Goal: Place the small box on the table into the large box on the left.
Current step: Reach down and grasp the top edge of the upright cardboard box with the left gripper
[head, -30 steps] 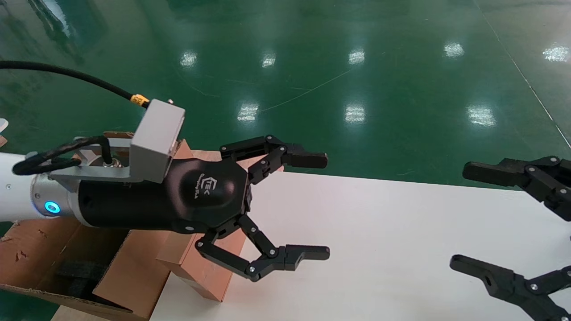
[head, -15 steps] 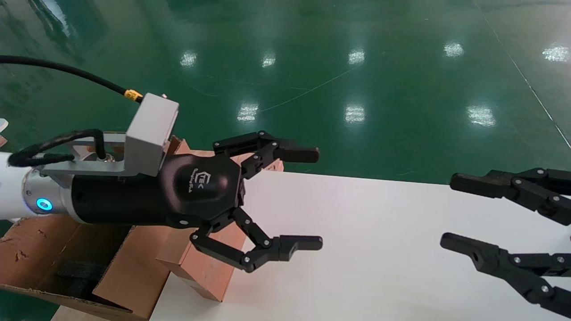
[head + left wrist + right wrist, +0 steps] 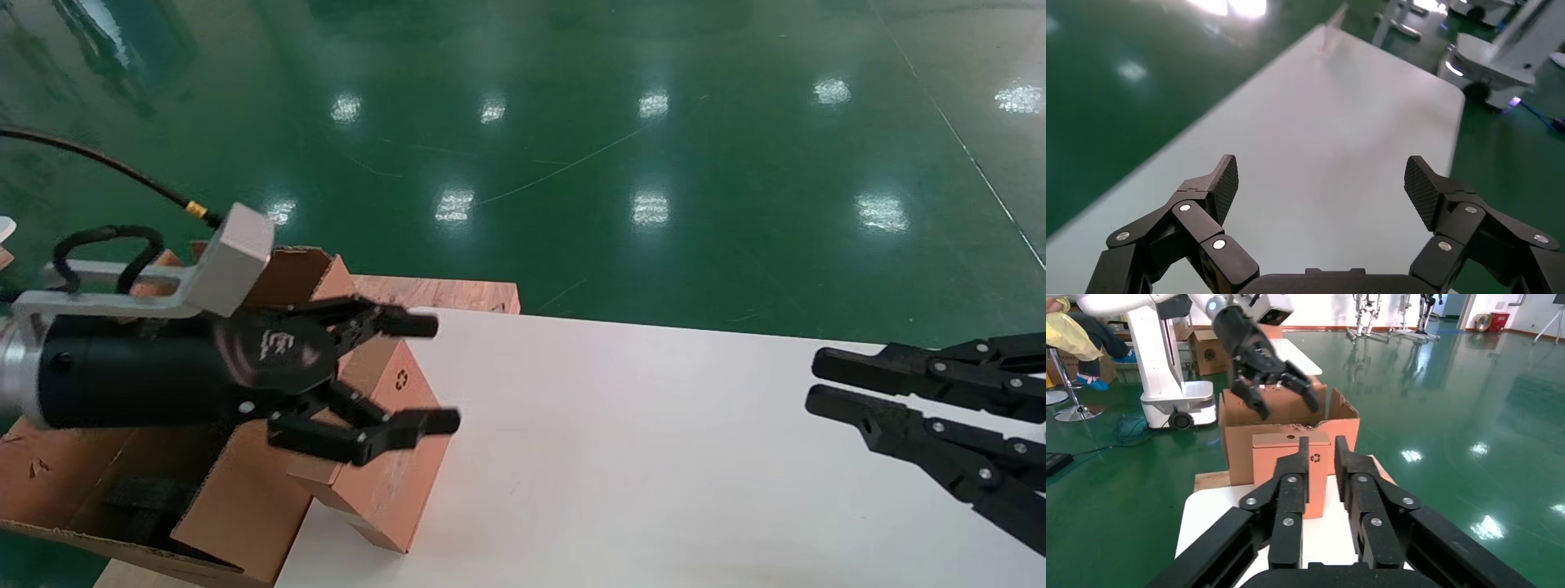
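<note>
The small box, brown with a black recycling symbol, stands at the left end of the white table, against the large box. The large box has torn flaps and black foam inside. My left gripper is open and empty, hovering over the large box's opening. In the left wrist view my left gripper sees the table, the floor and robot bases. My right gripper is at the right, jaws nearly together and empty. The right wrist view shows my right gripper, the small box, the large box and the left gripper.
A pale wooden board lies under the large box beyond the table's far edge. Green floor surrounds the table. A white robot base and a seated person are behind the boxes. Another robot base stands past the table's far end.
My left gripper has drawn back to the left and dropped lower over the large box, its jaws narrower. My right gripper's jaws have closed from wide open to nearly together.
</note>
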Robot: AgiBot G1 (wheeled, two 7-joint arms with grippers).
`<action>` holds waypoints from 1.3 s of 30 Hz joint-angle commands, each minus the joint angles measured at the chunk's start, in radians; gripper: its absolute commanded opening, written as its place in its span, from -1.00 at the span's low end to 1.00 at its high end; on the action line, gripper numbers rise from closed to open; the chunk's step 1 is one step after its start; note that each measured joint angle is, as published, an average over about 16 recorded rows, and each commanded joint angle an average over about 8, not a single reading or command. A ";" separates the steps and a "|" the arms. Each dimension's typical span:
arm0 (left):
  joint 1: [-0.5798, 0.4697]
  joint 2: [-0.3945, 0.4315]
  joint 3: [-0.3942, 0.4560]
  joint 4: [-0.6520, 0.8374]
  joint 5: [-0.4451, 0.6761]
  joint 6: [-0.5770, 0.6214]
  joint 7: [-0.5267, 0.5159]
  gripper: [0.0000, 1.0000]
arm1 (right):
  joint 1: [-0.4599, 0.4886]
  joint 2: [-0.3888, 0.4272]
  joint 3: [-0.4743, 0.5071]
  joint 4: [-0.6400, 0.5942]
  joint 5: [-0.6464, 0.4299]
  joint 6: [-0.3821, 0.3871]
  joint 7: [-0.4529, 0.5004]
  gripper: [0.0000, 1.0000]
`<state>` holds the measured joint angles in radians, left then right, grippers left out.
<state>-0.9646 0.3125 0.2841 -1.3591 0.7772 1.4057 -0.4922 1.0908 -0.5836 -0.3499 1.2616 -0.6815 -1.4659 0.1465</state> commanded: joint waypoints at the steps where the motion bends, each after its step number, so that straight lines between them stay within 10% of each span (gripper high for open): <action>1: 0.006 -0.030 0.003 -0.003 -0.009 0.022 -0.034 1.00 | 0.000 0.000 0.000 0.000 0.000 0.000 0.000 -1.00; 39: -0.077 -0.256 0.056 0.013 0.180 0.124 -0.303 1.00 | 0.000 0.000 0.000 -0.001 0.001 0.001 0.000 -1.00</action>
<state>-1.0408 0.0511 0.3429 -1.3456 0.9678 1.5298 -0.8056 1.0905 -0.5833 -0.3501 1.2608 -0.6807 -1.4653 0.1461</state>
